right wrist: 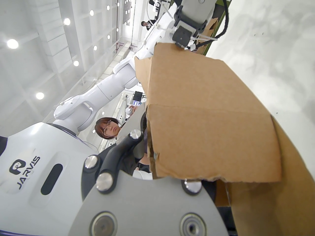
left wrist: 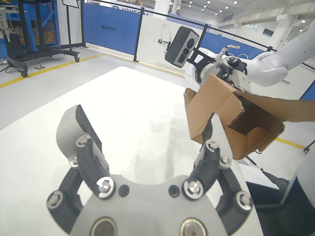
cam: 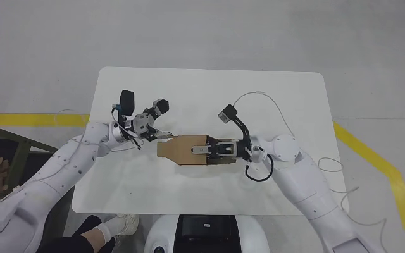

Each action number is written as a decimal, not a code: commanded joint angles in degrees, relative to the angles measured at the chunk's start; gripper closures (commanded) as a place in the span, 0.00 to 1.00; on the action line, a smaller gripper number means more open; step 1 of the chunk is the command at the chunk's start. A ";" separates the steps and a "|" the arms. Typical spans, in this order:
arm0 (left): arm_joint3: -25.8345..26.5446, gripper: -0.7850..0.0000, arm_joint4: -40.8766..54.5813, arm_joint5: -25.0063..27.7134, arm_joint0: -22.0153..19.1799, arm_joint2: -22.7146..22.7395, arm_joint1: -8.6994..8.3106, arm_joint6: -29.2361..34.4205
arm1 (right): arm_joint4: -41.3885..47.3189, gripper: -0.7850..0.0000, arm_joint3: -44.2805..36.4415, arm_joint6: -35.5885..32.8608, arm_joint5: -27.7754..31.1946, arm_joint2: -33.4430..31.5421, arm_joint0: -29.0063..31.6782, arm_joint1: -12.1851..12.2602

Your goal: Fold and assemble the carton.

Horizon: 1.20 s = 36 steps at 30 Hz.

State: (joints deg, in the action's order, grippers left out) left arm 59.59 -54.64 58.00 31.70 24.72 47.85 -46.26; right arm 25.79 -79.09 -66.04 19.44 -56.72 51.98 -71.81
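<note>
Left hand (left wrist: 146, 114) sits closest to the lens, with its fingers spread wide and nothing between them. In the top view it lies left of centre over the white desk (cam: 285, 95). One fingertip (left wrist: 213, 121) is at the near edge of the carton (cam: 180, 150); contact cannot be confirmed.

The carton occupies the centre of the top view. It is opened into a sleeve, and its open end faces the left hand with the end flaps (left wrist: 196, 114) standing outward. The right hand (cam: 212, 150), just right of centre, appears clamped on one carton wall and steadies it.

Step in hand, as judged: the body is erected and the end is not yet closed.

The next move probably calls for:
1. Keeping the right hand's grip firm.
2. Bringing the left hand against a flap.
3. Folding that flap inward along its crease without crushing the wall.
</note>
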 commanded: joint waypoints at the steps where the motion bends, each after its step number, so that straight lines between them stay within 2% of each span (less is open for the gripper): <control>1: 0.89 0.00 0.21 0.00 -0.29 -0.85 -0.46 -0.02 | 0.05 1.00 0.04 0.08 0.01 -0.07 0.01 0.02; 11: 4.21 0.00 0.33 0.00 -1.83 -4.28 -2.17 -0.02 | 0.09 1.00 -0.05 0.06 -0.09 0.20 -0.10 0.00; 21: 5.05 0.00 0.34 0.00 -3.59 -6.57 -2.29 -0.02 | 0.48 1.00 0.29 -0.11 0.06 0.51 -0.18 -0.06; 36: 5.66 0.00 -1.14 0.00 -4.07 -7.19 -1.89 -0.02 | 0.94 1.00 0.53 -0.01 0.19 0.93 -0.40 -0.19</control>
State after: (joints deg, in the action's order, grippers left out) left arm 65.27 -55.61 58.00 27.64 17.55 45.94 -46.28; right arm 26.72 -78.56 -66.04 19.62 -55.80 51.58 -72.00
